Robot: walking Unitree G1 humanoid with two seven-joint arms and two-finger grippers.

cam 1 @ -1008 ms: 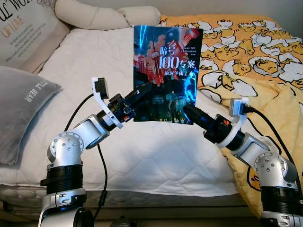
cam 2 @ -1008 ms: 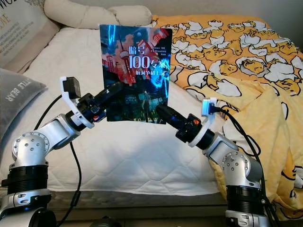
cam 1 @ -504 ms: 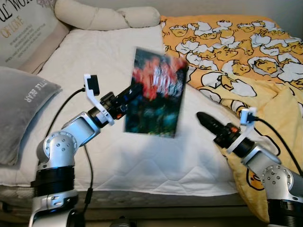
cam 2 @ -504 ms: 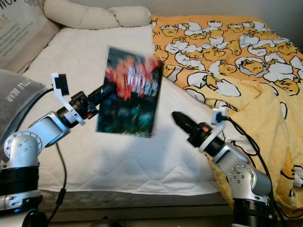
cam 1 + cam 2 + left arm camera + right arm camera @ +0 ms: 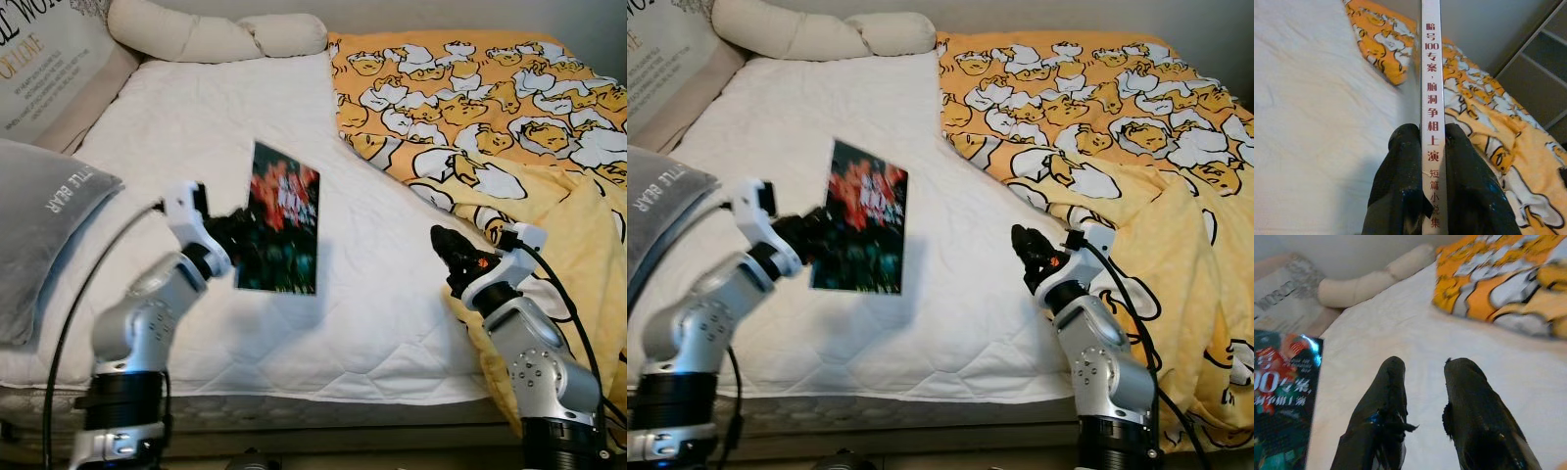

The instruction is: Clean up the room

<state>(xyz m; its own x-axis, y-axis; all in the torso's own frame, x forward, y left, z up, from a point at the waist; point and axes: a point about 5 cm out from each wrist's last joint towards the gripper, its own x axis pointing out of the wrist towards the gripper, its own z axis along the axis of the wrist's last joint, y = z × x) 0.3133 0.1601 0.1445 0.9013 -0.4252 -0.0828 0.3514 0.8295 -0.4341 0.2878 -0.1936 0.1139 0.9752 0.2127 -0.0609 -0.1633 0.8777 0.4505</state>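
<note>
Clamping the book [image 5: 1430,98] by its spine, left gripper [image 5: 1427,161] above the bed [image 5: 196,127], right gripper [image 5: 1422,382] parted, empty

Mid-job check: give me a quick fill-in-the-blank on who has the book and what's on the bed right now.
1. The book is held by the ____ gripper alone.
2. In the left wrist view, its jaws clamp the book at its ____.
3. The right gripper holds ____.
4. The duvet printed with cartoon figures is mainly ____ in colour.

Missing words: left; spine; nothing; yellow
</note>
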